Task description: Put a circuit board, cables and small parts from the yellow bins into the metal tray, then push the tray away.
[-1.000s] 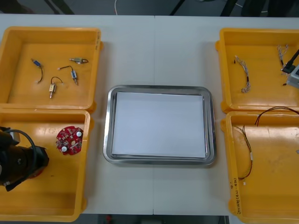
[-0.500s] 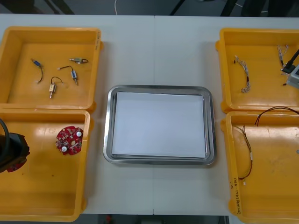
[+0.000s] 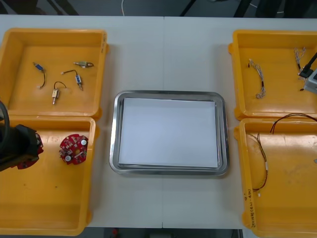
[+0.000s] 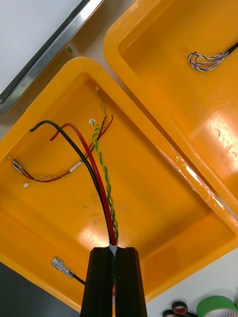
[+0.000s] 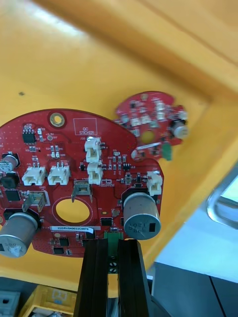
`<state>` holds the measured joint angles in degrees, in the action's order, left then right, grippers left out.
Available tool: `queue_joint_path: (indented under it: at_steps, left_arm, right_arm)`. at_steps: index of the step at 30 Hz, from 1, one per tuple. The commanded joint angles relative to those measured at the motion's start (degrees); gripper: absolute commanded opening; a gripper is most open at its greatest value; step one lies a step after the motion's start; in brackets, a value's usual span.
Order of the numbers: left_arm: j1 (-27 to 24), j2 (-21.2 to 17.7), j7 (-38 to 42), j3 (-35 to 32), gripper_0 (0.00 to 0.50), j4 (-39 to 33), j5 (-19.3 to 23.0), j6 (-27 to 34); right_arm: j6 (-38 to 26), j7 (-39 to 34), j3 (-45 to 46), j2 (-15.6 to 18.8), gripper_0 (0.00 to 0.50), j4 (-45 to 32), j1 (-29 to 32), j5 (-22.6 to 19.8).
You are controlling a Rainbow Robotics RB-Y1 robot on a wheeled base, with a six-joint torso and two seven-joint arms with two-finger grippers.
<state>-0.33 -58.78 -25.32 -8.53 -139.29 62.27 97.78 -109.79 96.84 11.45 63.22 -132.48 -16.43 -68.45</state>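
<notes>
Evidently the left gripper (image 5: 109,243) pinches a red circuit board (image 5: 64,173) by the green connector at its rim, left of the metal tray (image 3: 168,93); right of the tray, the right gripper (image 4: 113,250) nips a red and black cable (image 4: 98,182) by its middle.

Front looks steeply down; wrist views near bins (image 3: 54,31).
</notes>
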Motion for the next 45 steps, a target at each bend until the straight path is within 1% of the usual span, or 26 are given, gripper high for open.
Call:
queue_joint_path:
  at_steps: [1,11,17,21,24,29,37,42,45]
  left_arm:
    - [-7.76,-2.75,-3.16,5.19,0.0,-2.04,1.53,1.36]
    - [-20.41,-2.84,-2.54,17.49,0.0,-1.78,1.62,2.68]
    - [-26.74,-2.05,-1.84,24.52,0.0,-0.64,1.09,2.68]
    - [-30.26,-1.08,-1.49,27.86,0.0,0.86,1.01,2.68]
    - [-34.04,0.68,-0.78,31.2,0.0,3.14,0.92,2.68]
    - [-38.34,3.58,-0.08,34.19,0.0,6.48,0.65,2.68]
    - [-45.11,7.89,1.06,40.87,0.0,12.55,-1.54,2.68]
    - [-48.89,12.02,2.12,45.62,0.0,16.33,-4.35,2.68]
    - [-50.47,14.13,2.91,47.82,0.0,18.7,-5.23,2.68]
  right_arm:
    - [-0.21,2.92,-0.37,1.82,0.0,-0.15,-1.24,-0.37]
    - [-0.21,2.92,-0.37,1.82,0.0,-0.24,-1.24,-0.55]
    - [-0.21,2.92,-0.37,1.82,0.0,-0.15,-1.24,-0.72]
    - [-0.21,2.92,-0.37,1.82,0.0,-0.24,-1.24,-0.72]
    - [-0.21,2.92,-0.37,1.82,0.0,-0.15,-1.24,-0.72]
    - [-0.21,2.83,-0.37,1.82,0.0,-0.15,-1.24,-0.64]
    - [-0.21,2.92,-0.37,1.82,0.0,-0.24,-1.33,-0.64]
    - [-0.21,2.92,-0.37,1.82,0.0,-0.15,-1.33,-0.72]
    - [-0.21,2.92,-0.37,1.82,0.0,-0.15,-1.24,-0.72]
